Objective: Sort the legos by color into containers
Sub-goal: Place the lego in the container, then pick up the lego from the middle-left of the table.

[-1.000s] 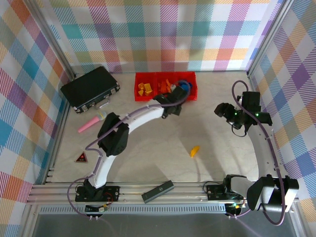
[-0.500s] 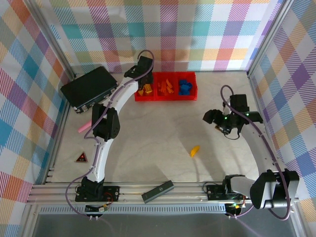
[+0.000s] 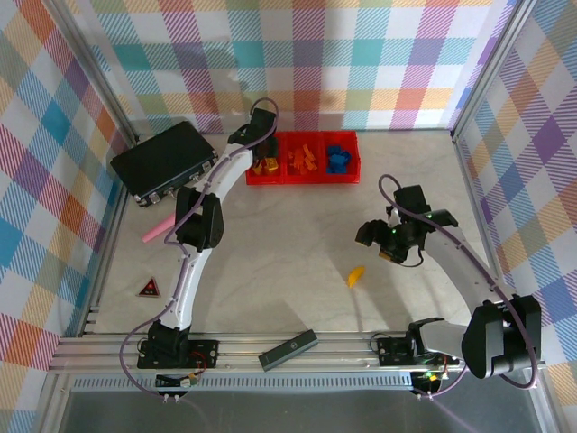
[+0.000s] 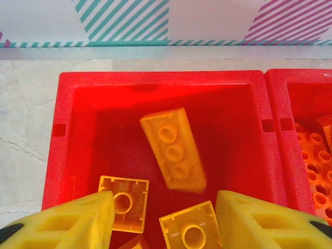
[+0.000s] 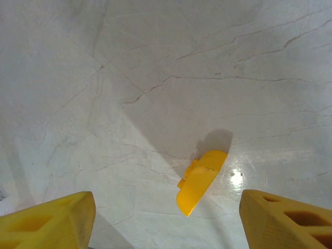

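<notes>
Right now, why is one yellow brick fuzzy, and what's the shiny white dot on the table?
Left wrist view: the long yellow brick in the red bin is smeared, probably moving; the square bricks below look sharper. Right wrist view: the dot is light glare on the glossy table, right of the curved yellow piece, whose shadow falls just above it.

The top camera looks steeply down from the near edge over the whole bench [image 3: 288, 234], while the left wrist camera peers closely into the leftmost red bin [image 4: 155, 78] and the right wrist camera faces down near the curved yellow brick [image 5: 201, 181], both also in the top view.
</notes>
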Controlling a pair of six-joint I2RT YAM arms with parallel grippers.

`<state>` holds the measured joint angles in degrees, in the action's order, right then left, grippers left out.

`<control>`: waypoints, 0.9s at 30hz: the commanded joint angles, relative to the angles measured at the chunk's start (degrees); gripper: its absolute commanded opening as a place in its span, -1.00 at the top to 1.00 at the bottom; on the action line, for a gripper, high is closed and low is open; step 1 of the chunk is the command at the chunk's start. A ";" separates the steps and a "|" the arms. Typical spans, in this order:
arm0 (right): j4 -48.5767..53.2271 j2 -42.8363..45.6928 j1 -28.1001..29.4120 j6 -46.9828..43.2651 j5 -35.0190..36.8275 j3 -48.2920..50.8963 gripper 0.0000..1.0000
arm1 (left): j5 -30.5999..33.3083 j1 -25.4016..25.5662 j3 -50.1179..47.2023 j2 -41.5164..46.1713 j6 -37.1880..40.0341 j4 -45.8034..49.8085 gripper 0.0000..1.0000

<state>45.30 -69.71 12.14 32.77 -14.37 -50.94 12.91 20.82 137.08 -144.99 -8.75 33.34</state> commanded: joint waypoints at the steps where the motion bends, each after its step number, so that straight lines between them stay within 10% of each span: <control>1: -0.71 0.74 0.26 0.91 0.70 -0.54 -0.48 | -0.73 0.41 -3.22 7.00 1.28 0.64 -0.17; 15: -1.52 -0.15 -7.75 -1.13 -0.61 -6.64 -0.50 | -0.41 17.05 -49.05 46.45 2.04 -11.83 -0.39; 27: 1.16 2.75 -19.23 -2.70 -2.75 -9.96 -0.53 | -2.67 39.41 -61.77 47.49 0.05 -13.12 -0.43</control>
<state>44.80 -68.88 -5.85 31.90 -15.57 -58.74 11.77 57.25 76.01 -96.16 -7.33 20.97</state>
